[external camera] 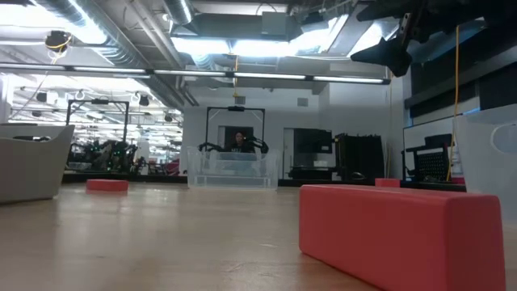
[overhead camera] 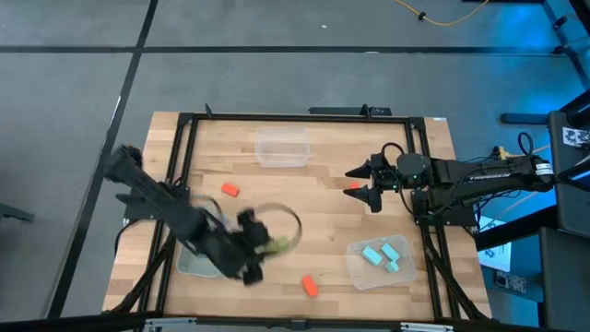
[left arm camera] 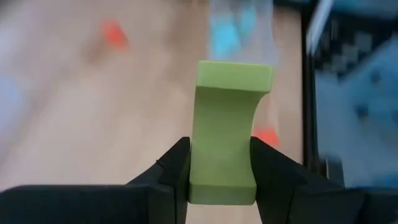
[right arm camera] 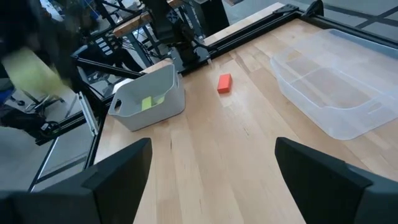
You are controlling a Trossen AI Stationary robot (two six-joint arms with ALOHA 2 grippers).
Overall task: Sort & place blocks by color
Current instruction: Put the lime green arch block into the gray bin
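Observation:
My left gripper [overhead camera: 267, 245] hovers over the near left of the table, shut on a yellow-green block [left arm camera: 224, 137], which shows blurred in the right wrist view [right arm camera: 30, 71]. Another yellow-green block [right arm camera: 147, 103] lies in the near left bin [right arm camera: 149, 96]. Cyan blocks [overhead camera: 383, 255] lie in the near right bin [overhead camera: 355, 267]. One orange-red block [overhead camera: 230, 190] lies left of centre, one [overhead camera: 311, 286] near the near edge. A third [overhead camera: 353, 186] shows between the fingers of my open right gripper [overhead camera: 359, 183], which hangs high over the table [external camera: 394, 50]. My left gripper pinches the yellow-green block between its two fingers [left arm camera: 177, 168], on the two opposite side faces of its lower half [left arm camera: 221, 177]. The rest of the block sticks out beyond the fingertips. It is lifted clear of the table.
A clear bin [overhead camera: 281, 148] stands at the far middle of the table. A black frame [overhead camera: 184, 129] runs round the tabletop. Bare wood lies in the middle [overhead camera: 313, 221]. In the low view the near orange-red block [external camera: 400, 234] fills the foreground.

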